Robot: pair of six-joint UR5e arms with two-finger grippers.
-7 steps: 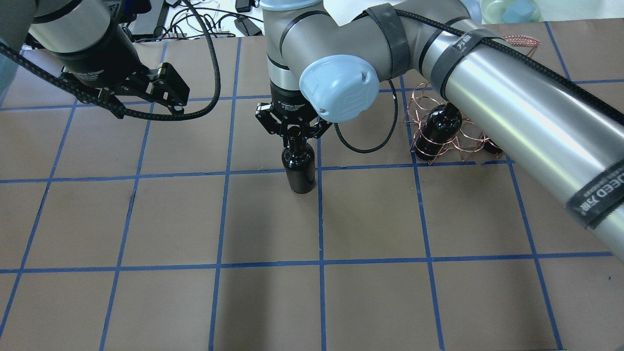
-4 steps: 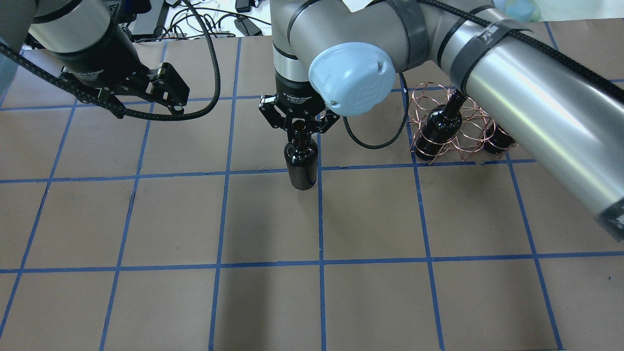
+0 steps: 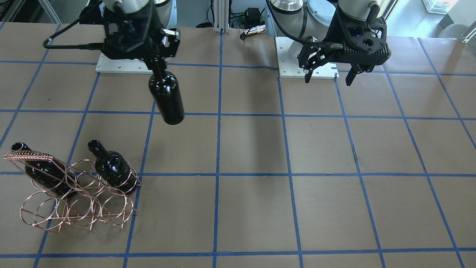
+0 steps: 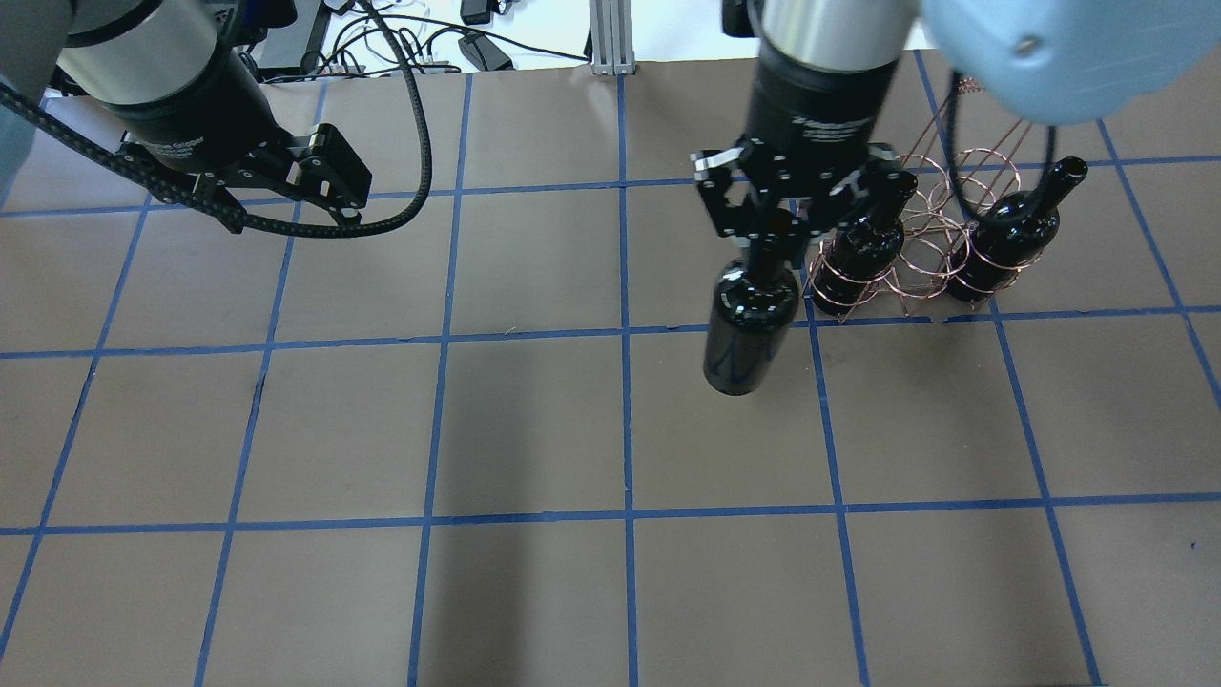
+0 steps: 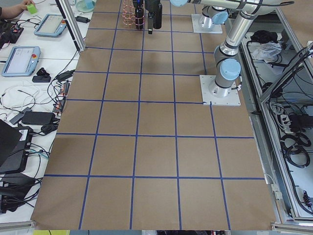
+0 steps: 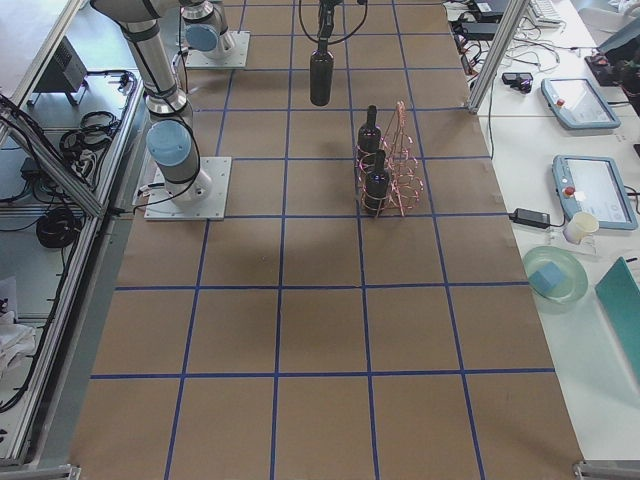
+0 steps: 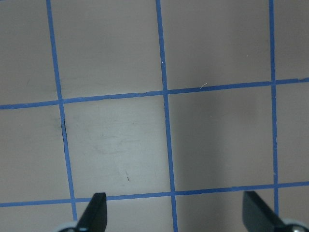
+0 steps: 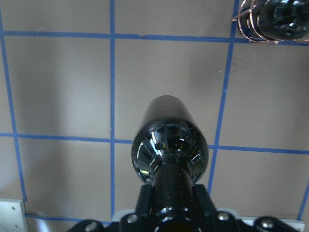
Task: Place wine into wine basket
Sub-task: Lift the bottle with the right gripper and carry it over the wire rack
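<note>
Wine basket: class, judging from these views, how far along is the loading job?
Done: two bottles already sit in the wine basket. In hand: the right gripper holds the third wine bottle by its neck, clear of the table, short of the basket. Left: carry it over and lower it into a free ring. The left gripper hangs open, empty.

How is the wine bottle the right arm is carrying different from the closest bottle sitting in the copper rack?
The held bottle hangs from the right gripper, which is clamped on its neck. The basket bottle sits inside the wine basket with its neck free. The held bottle's body is bare, while copper wire rings circle the basket bottle. Both are glossy, near-black, unlabelled and neck-up.
</note>
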